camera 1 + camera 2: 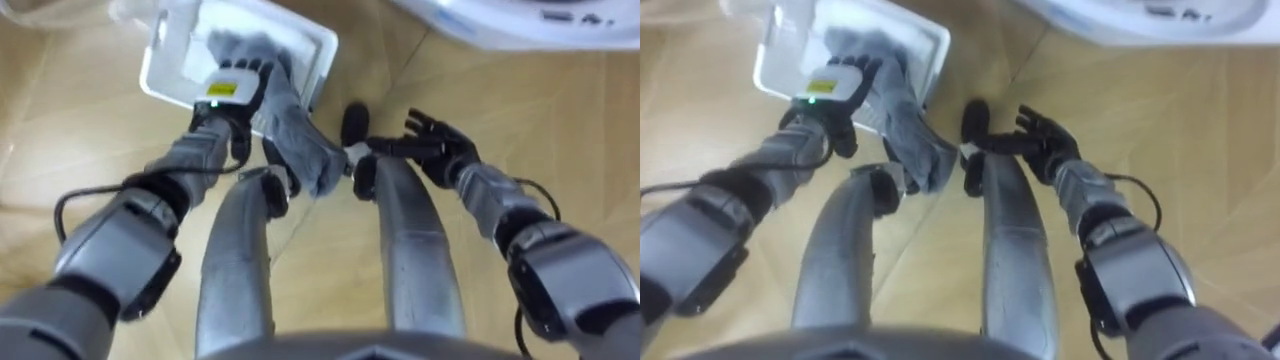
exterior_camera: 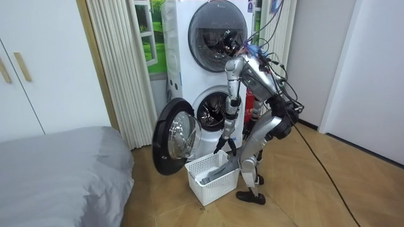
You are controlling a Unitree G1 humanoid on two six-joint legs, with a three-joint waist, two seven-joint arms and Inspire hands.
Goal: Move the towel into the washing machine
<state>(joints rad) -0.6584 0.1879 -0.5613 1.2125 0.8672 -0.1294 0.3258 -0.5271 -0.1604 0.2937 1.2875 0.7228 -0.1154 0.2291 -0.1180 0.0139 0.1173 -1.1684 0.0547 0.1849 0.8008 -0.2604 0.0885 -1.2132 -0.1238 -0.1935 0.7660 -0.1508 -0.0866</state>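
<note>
A grey towel (image 1: 295,130) trails from the white basket (image 1: 175,75) on the floor over its near rim towards my legs. My left hand (image 1: 238,88) is over the basket with its fingers open above the towel's upper part. My right hand (image 1: 440,145) hangs open beside my right leg, fingers spread and holding nothing. In the room view I stand bent forward over the basket (image 2: 211,180), left hand (image 2: 223,146) just above it. The lower washing machine (image 2: 211,113) in front of me has its round door (image 2: 173,135) swung open.
A white curved edge of the machine (image 1: 520,20) shows at the upper right of the eye view. A second machine (image 2: 211,28) is stacked on top. A grey bed (image 2: 60,170) lies at the room view's left, curtains (image 2: 123,63) behind it. Wooden floor surrounds the basket.
</note>
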